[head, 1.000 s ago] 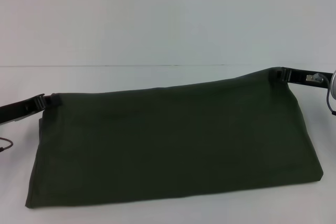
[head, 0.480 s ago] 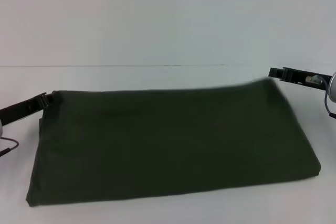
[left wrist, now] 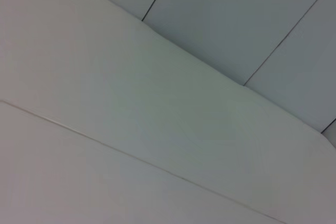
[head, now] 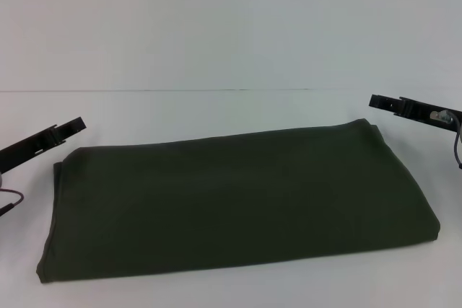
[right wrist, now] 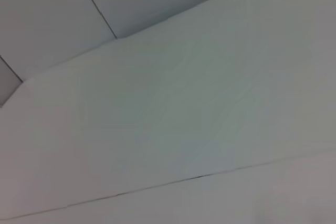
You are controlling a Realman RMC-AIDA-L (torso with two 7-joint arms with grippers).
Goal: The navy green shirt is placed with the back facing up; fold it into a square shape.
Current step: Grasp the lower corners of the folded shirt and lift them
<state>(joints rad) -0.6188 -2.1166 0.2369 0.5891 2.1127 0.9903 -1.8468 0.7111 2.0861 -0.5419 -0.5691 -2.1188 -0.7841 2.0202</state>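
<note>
The navy green shirt (head: 238,203) lies flat on the white table (head: 216,48) as a wide folded rectangle with its plain side up. My left gripper (head: 74,126) hovers just off the shirt's far left corner, open and holding nothing. Near the far right corner, slightly above and beside it, my right gripper (head: 375,102) is also open and empty. Neither touches the cloth. Both wrist views show only the pale table and wall panels, with no shirt or fingers in them.
The table's far edge (head: 216,90) runs behind the shirt, with a pale wall beyond it. A thin cable (head: 9,203) hangs at the left edge, and another cable (head: 456,151) at the right edge.
Both grippers have let go of the shirt's far corners and drawn back outward. The raised far edge has dropped, and the shirt now lies flat.
</note>
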